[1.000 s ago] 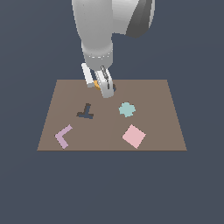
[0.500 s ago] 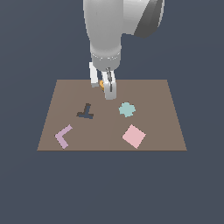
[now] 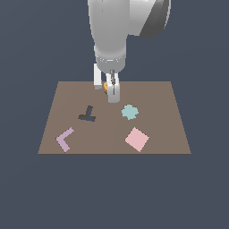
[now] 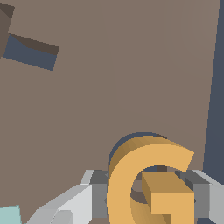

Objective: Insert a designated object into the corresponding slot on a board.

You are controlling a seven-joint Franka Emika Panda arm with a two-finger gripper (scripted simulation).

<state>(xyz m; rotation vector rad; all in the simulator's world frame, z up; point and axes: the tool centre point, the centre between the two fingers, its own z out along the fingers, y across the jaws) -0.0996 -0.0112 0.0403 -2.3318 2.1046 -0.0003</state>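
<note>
I have the orange G block (image 4: 151,183) clamped between my jaws (image 3: 108,87), 1 finger pressed to each side of it, held just above the far edge of the brown board (image 3: 170,129). In the wrist view a dark curved shadow or recess shows just behind the block's upper curve; I cannot tell whether that is the G-shaped slot. The pick-up is done. What is left, as I judge it, is lining the letter up with its cutout, lowering it in and letting go. The dark T-shaped cutout (image 3: 88,114) lies nearer the exterior view's left and is not my target. The lilac L piece (image 3: 65,139), teal shape (image 3: 129,112) and pink square (image 3: 137,139) sit well apart from me.
</note>
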